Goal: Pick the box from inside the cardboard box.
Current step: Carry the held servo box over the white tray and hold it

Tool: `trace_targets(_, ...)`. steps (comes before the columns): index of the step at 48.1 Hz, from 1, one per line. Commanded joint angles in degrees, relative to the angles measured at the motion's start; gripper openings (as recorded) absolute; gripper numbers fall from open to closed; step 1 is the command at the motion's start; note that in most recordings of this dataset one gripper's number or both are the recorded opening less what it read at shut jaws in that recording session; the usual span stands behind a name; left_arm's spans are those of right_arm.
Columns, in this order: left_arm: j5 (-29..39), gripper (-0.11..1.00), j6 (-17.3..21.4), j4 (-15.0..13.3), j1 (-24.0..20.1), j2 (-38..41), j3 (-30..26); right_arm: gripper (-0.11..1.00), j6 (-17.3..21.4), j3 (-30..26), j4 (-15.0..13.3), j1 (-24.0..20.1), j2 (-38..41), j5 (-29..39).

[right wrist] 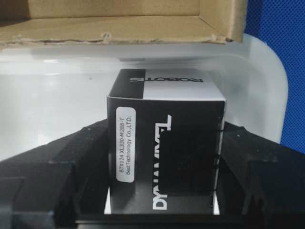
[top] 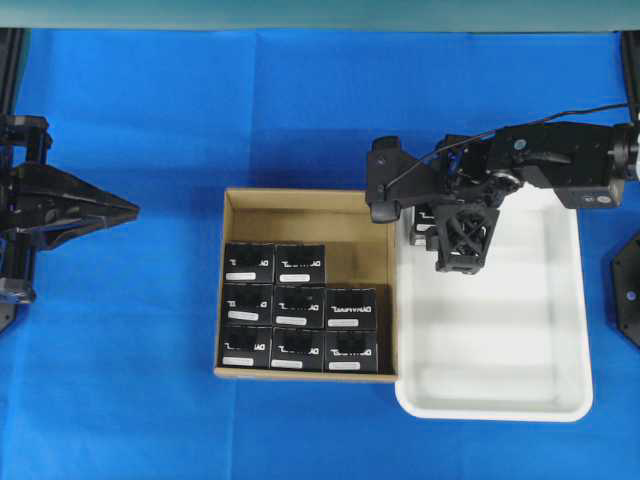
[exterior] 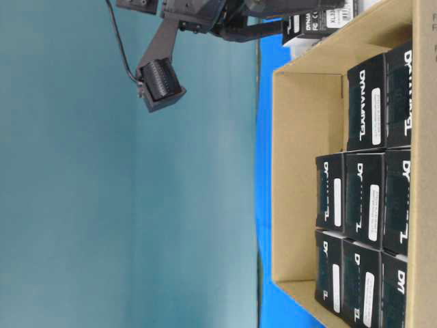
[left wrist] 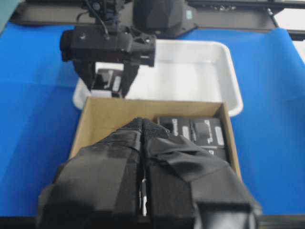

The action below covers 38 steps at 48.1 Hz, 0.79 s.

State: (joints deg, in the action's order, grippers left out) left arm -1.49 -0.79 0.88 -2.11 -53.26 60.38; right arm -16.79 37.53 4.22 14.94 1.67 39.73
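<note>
Overhead: we log the right pincer [top: 432,226] over the white tray's [top: 560,300] far-left corner; eight boxes remain in the cardboard box [top: 305,202]; blue-clothed bench [top: 150,300]; left pincer [top: 125,210] clenched, idle at the left edge.

Table-level: teal backdrop [exterior: 102,205].

Right wrist: the pincer is grasping the box [right wrist: 164,148]. We judge extraction done; next, release.

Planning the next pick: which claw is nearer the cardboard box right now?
Right. The right claw hangs just past the cardboard box's far right corner, over the white tray, gripping a black box. The left claw sits shut, well off its left side.
</note>
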Motion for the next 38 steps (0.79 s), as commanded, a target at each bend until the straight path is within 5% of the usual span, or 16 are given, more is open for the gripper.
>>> trace_targets(1,-0.3,-0.02,0.0,0.1,0.1,0.4,-1.2,0.62,0.1,-0.4,-0.1,-0.2,0.1,-0.3)
trace_targets(11,-0.3,-0.02,0.0,0.1,0.1,0.4,-1.2,0.85,0.5,-0.4,-1.2,-0.2,0.2,-0.4)
trace_targets(38,-0.3,-0.02,-0.1,0.1,0.3,0.3,-1.4,0.86,2.2,-1.8,-1.5,-0.1,-2.8,0.5)
